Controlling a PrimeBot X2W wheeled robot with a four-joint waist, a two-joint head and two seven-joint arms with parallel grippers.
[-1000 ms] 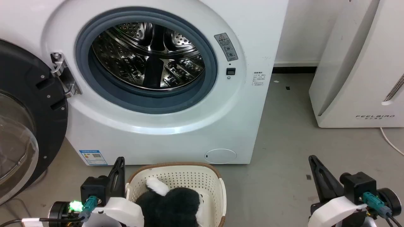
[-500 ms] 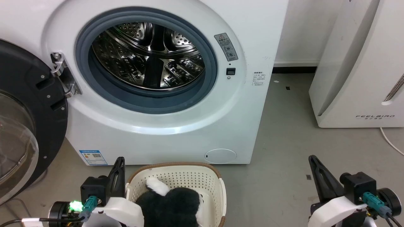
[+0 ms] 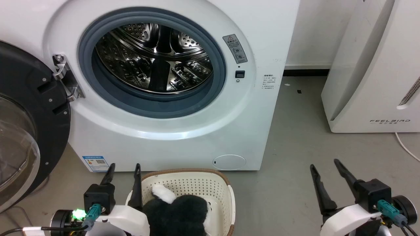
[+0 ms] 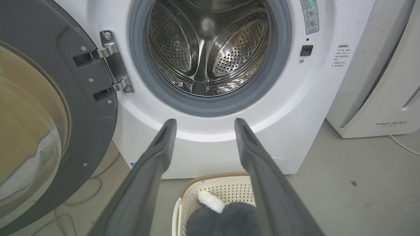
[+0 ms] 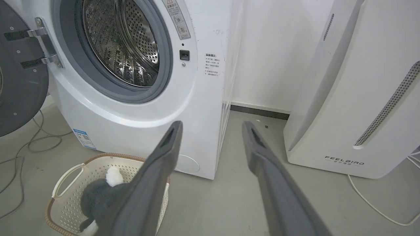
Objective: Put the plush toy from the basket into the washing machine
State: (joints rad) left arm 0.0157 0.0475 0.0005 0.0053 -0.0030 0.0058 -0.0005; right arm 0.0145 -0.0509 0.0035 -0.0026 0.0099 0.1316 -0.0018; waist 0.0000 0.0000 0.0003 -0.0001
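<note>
- The left gripper (image 3: 124, 166) was seen at the far left corner of the basket (image 3: 197, 183), its 2 fingers spread apart and empty. The right gripper (image 3: 324, 164) was likewise held open, well apart from the basket.
- The plush toy (image 3: 178, 213) was lying inside the basket, just before the washing machine (image 3: 203, 131).
- Beyond, the door (image 3: 29, 114) was swung wide and the drum (image 3: 154, 59) was left bare.
- A shallow pinch on loose fur could be lost mid-lift. The basket rim could be snagged by a finger.

Glossy steel drum (image 3: 154, 59) is ringed by matt rubber gasket (image 3: 154, 106); fluffy plush toy (image 3: 178, 213) is held in perforated plastic basket (image 3: 197, 185).
</note>
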